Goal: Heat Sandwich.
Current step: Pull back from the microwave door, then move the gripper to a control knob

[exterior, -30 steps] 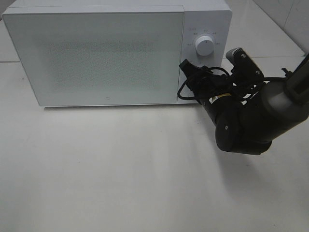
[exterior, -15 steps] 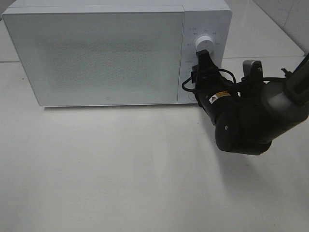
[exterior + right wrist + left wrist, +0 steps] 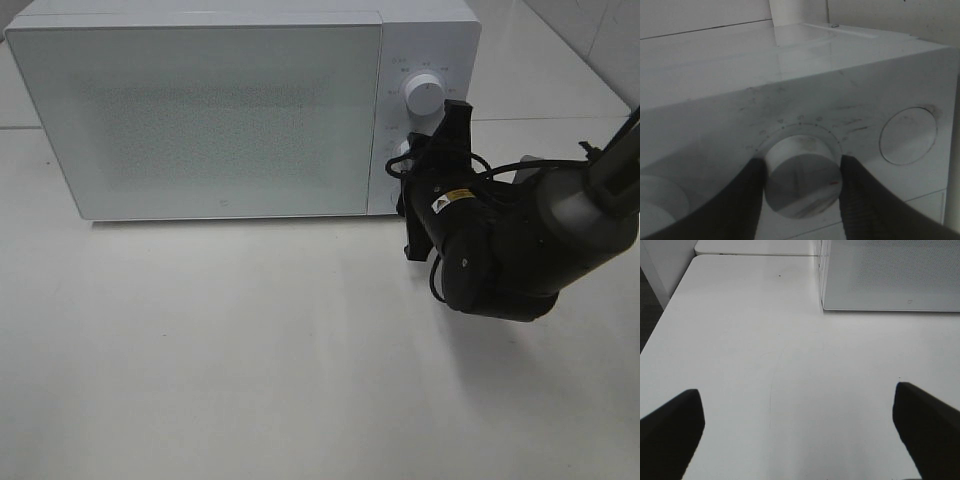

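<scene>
The sandwich is out of view. The white microwave (image 3: 210,115) stands at the back of the table with its door shut. My right gripper (image 3: 408,165) is at the microwave's control panel, below the upper knob (image 3: 423,95). In the right wrist view its two dark fingers (image 3: 747,185) press on both sides of the lower knob (image 3: 801,172). My left gripper (image 3: 800,440) is open and empty over the bare table, in front of the microwave's left corner (image 3: 890,275); it does not show in the exterior view.
A round button (image 3: 907,135) sits beside the gripped knob on the panel. The white table (image 3: 250,340) stretches in front of the microwave. A second table surface and a table edge lie beyond the microwave's left side (image 3: 755,246).
My right wrist has rolled clockwise at the control panel over the last second, its fingers staying around the knob. The microwave has not moved.
</scene>
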{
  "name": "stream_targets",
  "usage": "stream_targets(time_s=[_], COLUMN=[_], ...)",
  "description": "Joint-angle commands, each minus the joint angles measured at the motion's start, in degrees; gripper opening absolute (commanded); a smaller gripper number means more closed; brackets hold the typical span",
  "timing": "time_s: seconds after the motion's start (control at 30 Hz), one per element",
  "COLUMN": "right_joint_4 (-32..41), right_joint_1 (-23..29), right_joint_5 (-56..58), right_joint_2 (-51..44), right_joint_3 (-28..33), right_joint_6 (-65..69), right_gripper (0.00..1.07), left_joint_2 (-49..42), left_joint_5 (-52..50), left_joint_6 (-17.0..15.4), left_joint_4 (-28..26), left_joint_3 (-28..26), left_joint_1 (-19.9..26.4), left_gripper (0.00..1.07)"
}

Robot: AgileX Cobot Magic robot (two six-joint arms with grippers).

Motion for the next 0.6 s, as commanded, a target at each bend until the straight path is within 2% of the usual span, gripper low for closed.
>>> stream_targets(time_s=[0.03,0.6], right_joint_4=[0.8,0.0], right_joint_1=[-0.1,-0.1], right_joint_5=[-5.7,-5.7], right_joint_2=[-0.7,-0.7], right_joint_3=[-0.9,-0.9], right_joint_6=[1.7,1.2], right_gripper=[0.09,0.11], left_joint_2=[-1.5,-1.5], left_joint_5=[-0.3,-0.3], left_joint_6=[-0.2,-0.2], left_joint_4=[-0.1,-0.1], left_joint_3=[0.2,0.2], left_joint_1=[-0.2,-0.2], left_gripper=[0.97,0.97])
